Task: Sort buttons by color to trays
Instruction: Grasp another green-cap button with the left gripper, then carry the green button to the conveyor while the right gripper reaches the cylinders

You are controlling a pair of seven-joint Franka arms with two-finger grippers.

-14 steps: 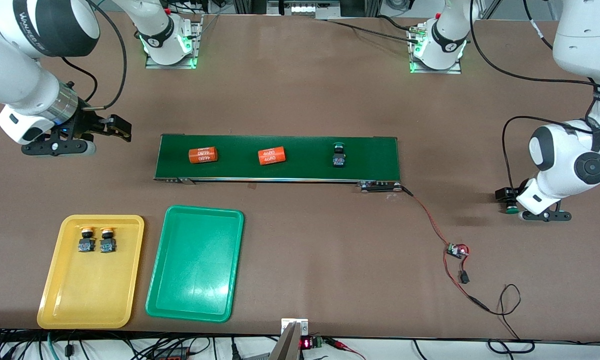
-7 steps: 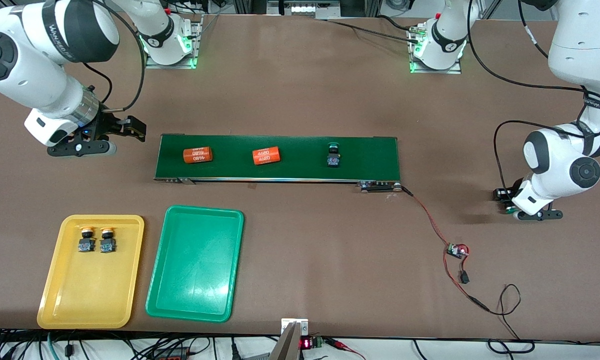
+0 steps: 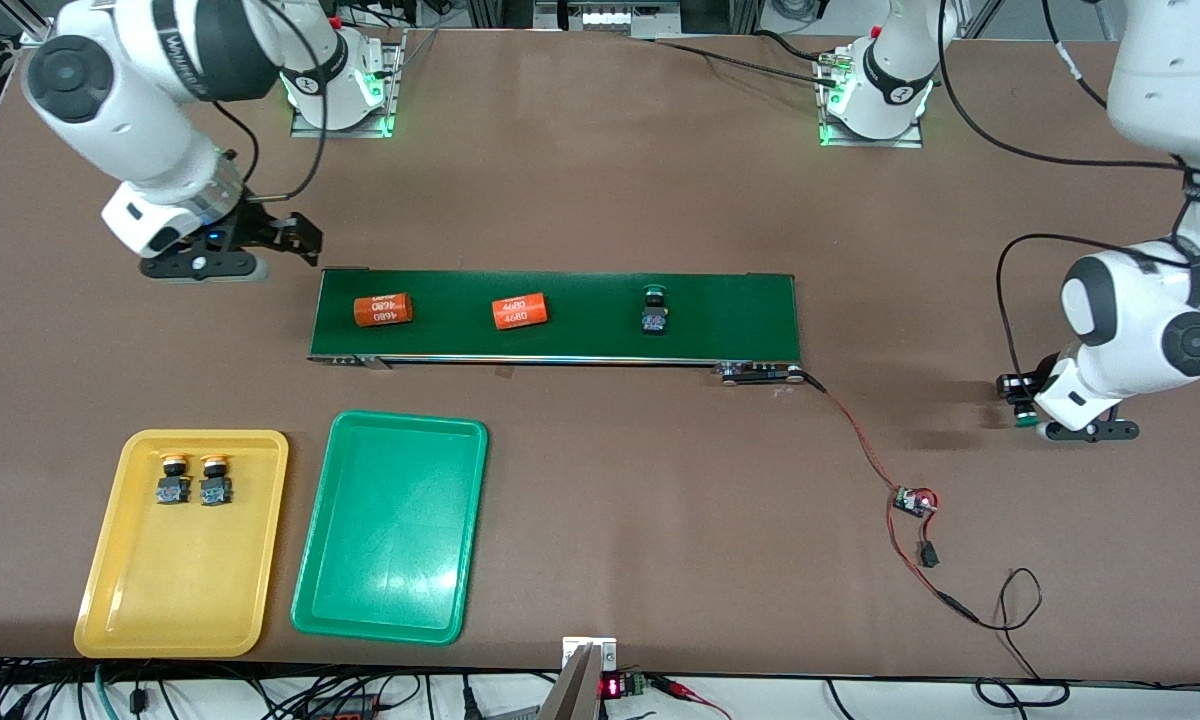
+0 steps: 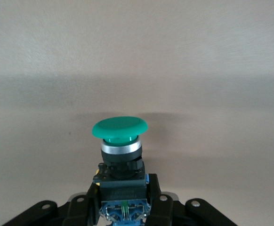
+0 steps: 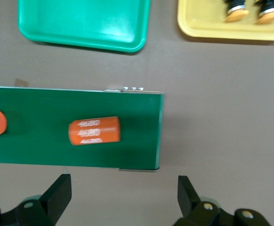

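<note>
My left gripper (image 3: 1018, 405) is low over the bare table at the left arm's end, shut on a green-capped button (image 4: 120, 141); its jaws (image 4: 123, 205) clamp the black-and-blue body. Another green-capped button (image 3: 654, 310) rides on the conveyor belt (image 3: 740, 310). Two yellow-capped buttons (image 3: 172, 480) (image 3: 213, 480) stand side by side in the yellow tray (image 3: 180, 590). Beside it lies the green tray (image 3: 390, 560), with nothing in it. My right gripper (image 3: 295, 240) hangs open over the table just off the belt's end toward the right arm, nothing between its fingers (image 5: 57, 193).
Two orange cylinders with white print (image 3: 381, 311) (image 3: 519, 312) lie on the belt. A red-and-black cable with a small circuit board (image 3: 915, 500) runs from the belt's end toward the table's front edge. The right wrist view shows the nearest cylinder (image 5: 94, 131).
My left gripper has shut on the green-capped button. The right arm has swung in to the belt's end. The cylinders and the button on the belt have drifted toward the right arm's end.
</note>
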